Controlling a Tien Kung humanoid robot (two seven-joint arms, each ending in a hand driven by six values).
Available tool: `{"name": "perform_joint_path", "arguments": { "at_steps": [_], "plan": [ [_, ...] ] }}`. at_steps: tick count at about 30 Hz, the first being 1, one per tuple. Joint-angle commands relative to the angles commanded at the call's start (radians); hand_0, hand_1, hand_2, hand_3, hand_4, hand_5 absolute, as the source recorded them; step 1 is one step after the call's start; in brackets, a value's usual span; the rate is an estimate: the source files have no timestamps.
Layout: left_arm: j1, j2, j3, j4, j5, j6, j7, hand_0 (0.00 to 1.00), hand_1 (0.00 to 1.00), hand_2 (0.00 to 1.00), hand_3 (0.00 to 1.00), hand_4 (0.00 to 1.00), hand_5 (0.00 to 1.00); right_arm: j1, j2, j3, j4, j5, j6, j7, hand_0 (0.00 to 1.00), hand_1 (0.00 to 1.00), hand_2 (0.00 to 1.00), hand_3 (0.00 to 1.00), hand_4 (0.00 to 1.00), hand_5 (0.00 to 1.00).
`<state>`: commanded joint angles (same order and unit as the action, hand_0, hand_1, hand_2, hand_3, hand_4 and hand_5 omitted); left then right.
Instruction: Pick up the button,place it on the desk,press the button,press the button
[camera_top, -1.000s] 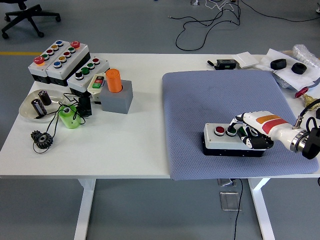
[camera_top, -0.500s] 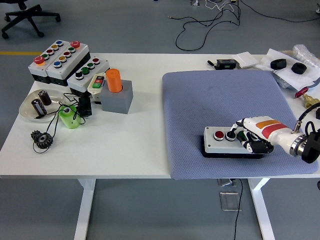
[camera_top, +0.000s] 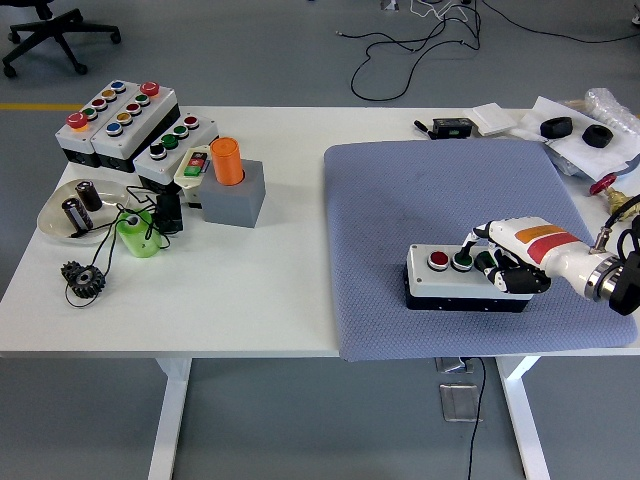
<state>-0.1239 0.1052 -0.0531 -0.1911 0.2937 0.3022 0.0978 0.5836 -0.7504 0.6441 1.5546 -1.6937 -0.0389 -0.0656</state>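
Head view: button box (camera_top: 440, 278), near middle of the grey mat (camera_top: 400, 200).
My right hand (camera_top: 510, 262) has lifted slightly, fingers curled, gripping nothing; press likely finished.

light: bright, even overhead | shadows: soft | focus: sharp

Matt woven grey cloth mat (camera_top: 440, 200); on it, smooth plastic button box (camera_top: 440, 278), glossy caps.
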Motion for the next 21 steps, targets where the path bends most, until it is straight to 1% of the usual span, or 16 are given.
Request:
{"name": "perform_joint_path", "arguments": {
  "at_steps": [3,6,10,18,21],
  "plan": [
    [-0.003,0.001,-0.003,0.000,0.002,-0.001,0.000,0.601,0.520,0.493,0.449,0.275,0.978,-0.004,-0.005,0.035,0.022,0.002,-0.005,0.000,0.198,0.002,0.097,0.585,0.341,0.002],
    [-0.004,0.002,-0.006,0.000,0.001,-0.001,-0.001,0.601,0.520,0.493,0.449,0.275,0.978,-0.003,-0.004,0.044,0.032,0.004,-0.007,-0.001,0.198,0.002,0.097,0.585,0.341,0.002],
    [-0.005,0.002,-0.005,0.000,0.002,-0.001,-0.001,0.601,0.518,0.491,0.448,0.276,0.977,0.007,0.005,0.025,0.031,0.003,-0.005,-0.004,0.196,0.002,0.097,0.584,0.341,0.002],
    [-0.005,0.002,-0.006,0.000,0.002,-0.002,0.000,0.601,0.518,0.491,0.447,0.275,0.977,0.022,0.042,-0.024,0.011,-0.007,-0.001,-0.013,0.196,0.002,0.097,0.584,0.342,0.002],
    [-0.005,0.003,-0.007,0.000,0.003,-0.002,-0.001,0.601,0.518,0.490,0.446,0.275,0.976,0.026,0.050,-0.032,0.006,-0.010,-0.001,-0.017,0.196,0.002,0.097,0.584,0.341,0.002]
  ]
}}
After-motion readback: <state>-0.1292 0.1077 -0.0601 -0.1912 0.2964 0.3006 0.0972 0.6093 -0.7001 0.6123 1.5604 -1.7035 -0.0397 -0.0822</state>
